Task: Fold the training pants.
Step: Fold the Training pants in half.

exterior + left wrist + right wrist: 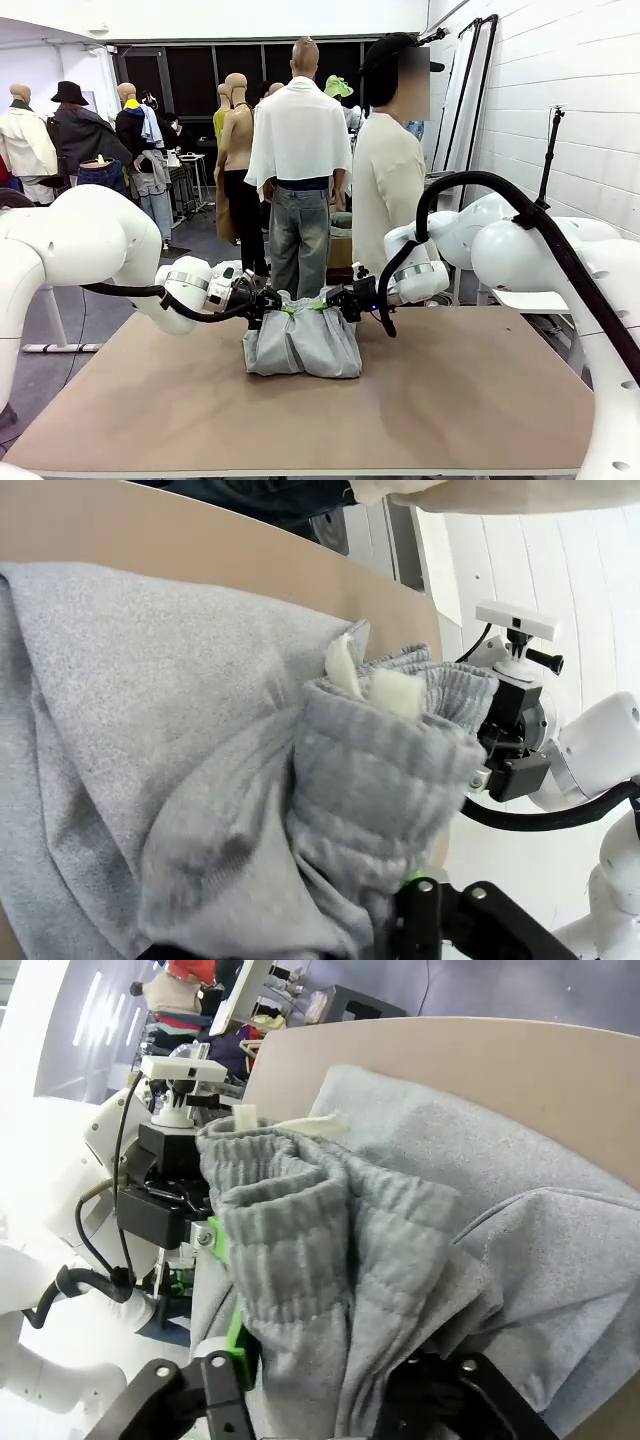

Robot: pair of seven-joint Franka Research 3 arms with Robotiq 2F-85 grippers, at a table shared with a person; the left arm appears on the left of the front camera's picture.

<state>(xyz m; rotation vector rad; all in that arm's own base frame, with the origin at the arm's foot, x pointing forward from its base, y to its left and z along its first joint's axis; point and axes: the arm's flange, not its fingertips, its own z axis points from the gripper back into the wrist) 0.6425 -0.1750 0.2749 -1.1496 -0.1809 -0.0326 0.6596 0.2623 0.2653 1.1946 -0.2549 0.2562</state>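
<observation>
Pants, i.e. the training pants [302, 342], sit bunched on the table [470, 390] near its far middle, waistband end raised between our two arms. We see the left gripper [272, 306] at the left end of the ribbed waistband [300, 1230] and the right gripper [335, 303] at the right end, green pads against fabric. Waistband cloth lies between both sets of fingers, but we cannot tell whether either is clamped or loosening. A person [388, 190] stands behind the table.
</observation>
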